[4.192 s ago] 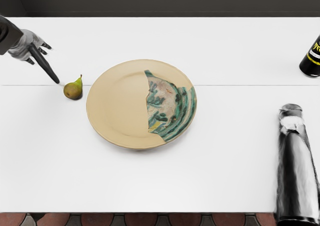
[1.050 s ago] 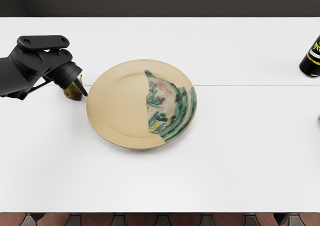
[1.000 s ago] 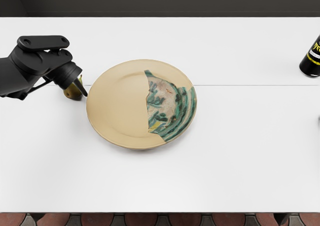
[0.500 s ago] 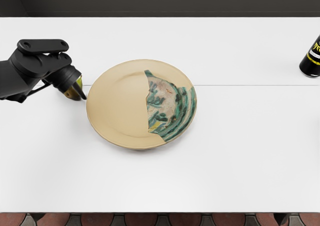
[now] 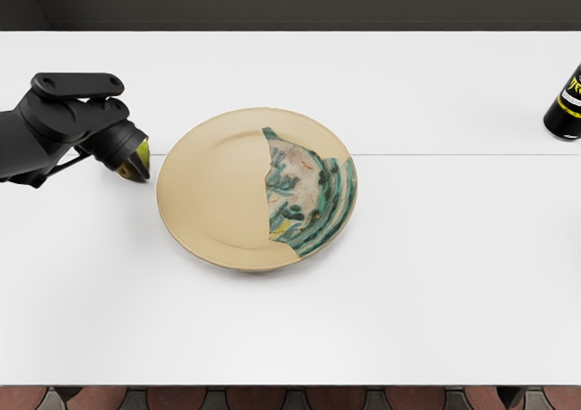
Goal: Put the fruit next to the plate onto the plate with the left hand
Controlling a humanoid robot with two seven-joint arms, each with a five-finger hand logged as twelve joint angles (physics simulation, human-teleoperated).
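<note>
The left robot hand [image 5: 98, 131] is clenched around the fruit [image 5: 139, 161]. We see only a yellow-green sliver of it below the fingers, just beside the left rim of the plate [image 5: 200, 183] and not yet on it. We judge the fruit light, firm, smooth-skinned and prone to roll. We recommend enclosing its widest part with moderate pressure to avoid bruising.
</note>
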